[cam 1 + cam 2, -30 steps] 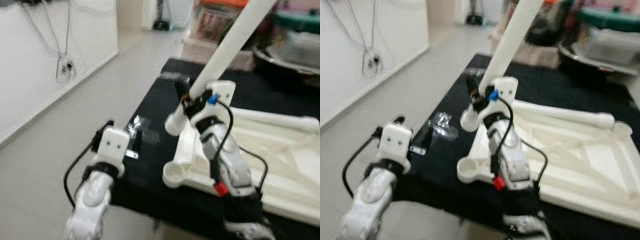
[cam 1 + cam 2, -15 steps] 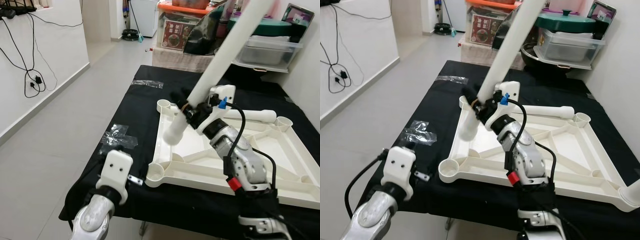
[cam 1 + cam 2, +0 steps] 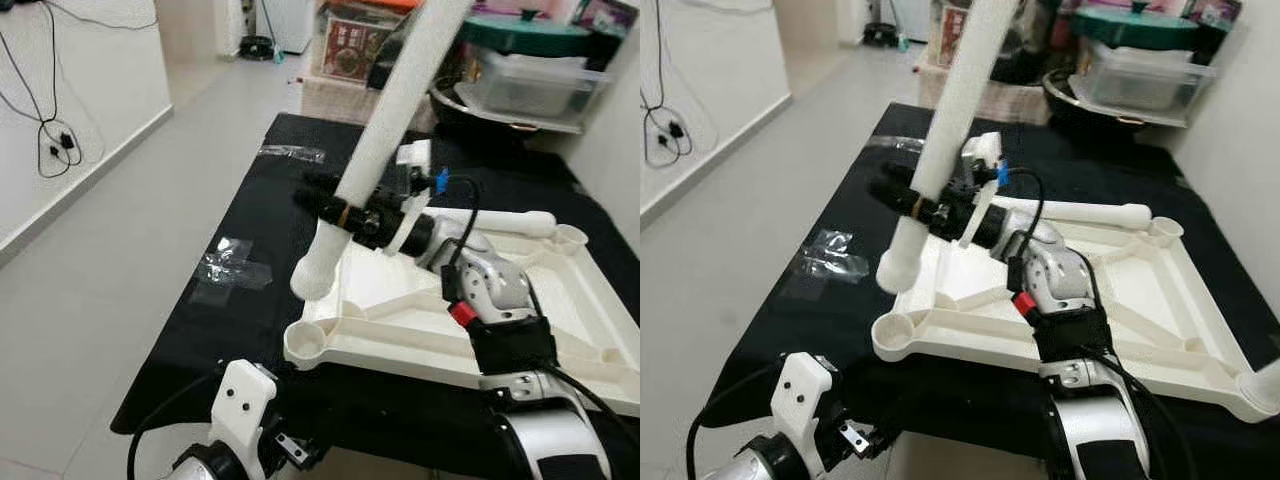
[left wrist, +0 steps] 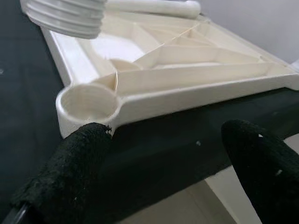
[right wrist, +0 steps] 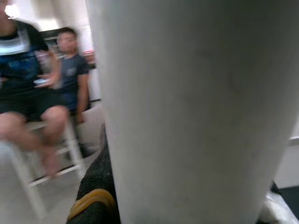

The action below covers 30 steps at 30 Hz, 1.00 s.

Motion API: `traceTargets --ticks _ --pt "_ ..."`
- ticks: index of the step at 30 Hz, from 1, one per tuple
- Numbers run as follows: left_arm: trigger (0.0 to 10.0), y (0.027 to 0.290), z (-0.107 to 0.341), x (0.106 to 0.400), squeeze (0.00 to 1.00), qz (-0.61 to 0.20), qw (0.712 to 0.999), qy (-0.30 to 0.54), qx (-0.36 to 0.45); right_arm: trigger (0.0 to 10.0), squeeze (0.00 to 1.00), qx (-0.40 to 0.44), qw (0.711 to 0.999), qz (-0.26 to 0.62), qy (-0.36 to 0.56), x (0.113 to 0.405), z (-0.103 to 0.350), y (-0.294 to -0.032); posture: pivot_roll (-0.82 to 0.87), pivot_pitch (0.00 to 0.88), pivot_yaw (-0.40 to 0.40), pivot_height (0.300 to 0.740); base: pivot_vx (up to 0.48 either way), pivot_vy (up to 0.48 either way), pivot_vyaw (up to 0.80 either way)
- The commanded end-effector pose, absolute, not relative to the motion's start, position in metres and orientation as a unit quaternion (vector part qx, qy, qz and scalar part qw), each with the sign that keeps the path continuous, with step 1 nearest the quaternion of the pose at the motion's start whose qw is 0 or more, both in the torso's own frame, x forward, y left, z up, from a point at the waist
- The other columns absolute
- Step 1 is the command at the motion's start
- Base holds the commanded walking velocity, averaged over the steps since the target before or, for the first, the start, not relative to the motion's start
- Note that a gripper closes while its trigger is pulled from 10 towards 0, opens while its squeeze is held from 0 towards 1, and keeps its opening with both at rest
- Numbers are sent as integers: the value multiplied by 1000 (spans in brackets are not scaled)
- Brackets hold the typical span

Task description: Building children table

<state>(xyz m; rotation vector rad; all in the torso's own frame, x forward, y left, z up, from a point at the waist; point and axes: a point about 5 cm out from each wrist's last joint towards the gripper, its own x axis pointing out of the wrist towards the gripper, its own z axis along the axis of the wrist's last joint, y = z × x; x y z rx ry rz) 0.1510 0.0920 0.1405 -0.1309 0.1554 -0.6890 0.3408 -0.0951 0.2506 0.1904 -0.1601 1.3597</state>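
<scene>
With the right gripper (image 3: 345, 212) clamped on the leg (image 3: 385, 120) — left gripper (image 4: 159, 154) apart, idle — stand it upright over the corner socket (image 3: 312, 340) before screwing.

Black cloth (image 3: 250, 215) over the work surface; two strips of clear tape on it, one crumpled near left edge (image 3: 232, 262), one at far end (image 3: 292, 153). Pale floor (image 3: 110, 260), white wall on left w/ black cables (image 3: 48, 135) hanging. Behind: clear storage bin (image 3: 525, 85) w/ green lid (image 3: 515, 30), printed box (image 3: 350, 48). Two seated people (image 5: 35, 88), blurred.
</scene>
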Motion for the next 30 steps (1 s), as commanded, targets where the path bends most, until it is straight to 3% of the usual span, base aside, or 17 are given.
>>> traceTargets --ticks 1,7,25,30 --pt "10000 92 141 146 0 -340 933 88 -75 10000 0 76 730 675 -71 336 254 -89 157 128 -118 740 0 0 0" --pt "10000 98 149 133 0 -347 927 105 -91 10000 0 28 682 729 -55 340 251 -75 170 159 -107 740 0 0 0" --pt "10000 99 154 121 0 -348 925 121 -93 10000 0 -44 635 769 -54 338 244 -67 179 186 -109 740 0 0 0" --pt "10000 110 157 131 0 -346 934 84 19 10000 0 -53 631 772 -51 337 241 -70 176 196 -108 740 0 0 0"
